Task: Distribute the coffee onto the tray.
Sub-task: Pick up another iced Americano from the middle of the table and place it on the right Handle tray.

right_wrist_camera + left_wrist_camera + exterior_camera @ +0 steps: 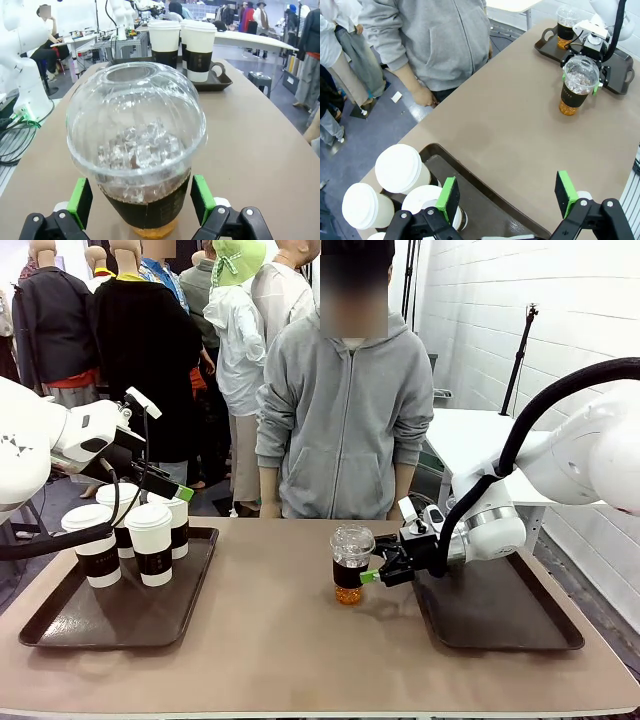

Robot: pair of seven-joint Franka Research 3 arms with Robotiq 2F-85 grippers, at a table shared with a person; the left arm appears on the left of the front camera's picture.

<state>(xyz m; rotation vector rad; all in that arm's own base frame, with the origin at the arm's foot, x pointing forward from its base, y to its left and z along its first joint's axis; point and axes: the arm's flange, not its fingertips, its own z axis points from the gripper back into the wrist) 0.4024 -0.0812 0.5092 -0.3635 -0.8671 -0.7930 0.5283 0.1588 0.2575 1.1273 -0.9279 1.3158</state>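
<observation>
Several white lidded coffee cups with dark sleeves [152,543] stand on the left tray [60,625]. My left gripper [176,490] hangs open just above the rear cups; in its wrist view the gripper [507,197] has bare tray between its fingers and the cups [400,170] to the left. A clear dome-lidded cup of amber iced coffee [351,562] stands on the table left of the right tray [500,625]. My right gripper [362,575] [141,200] is open around its sleeve, one pad [201,197] on each side. Another dome cup [566,25] stands on the right tray [620,75].
A person in a grey hoodie [345,410] stands at the far edge of the table with arms hanging down. Bare brown tabletop [270,620] lies between the two trays. A white side table [470,440] stands behind to the right.
</observation>
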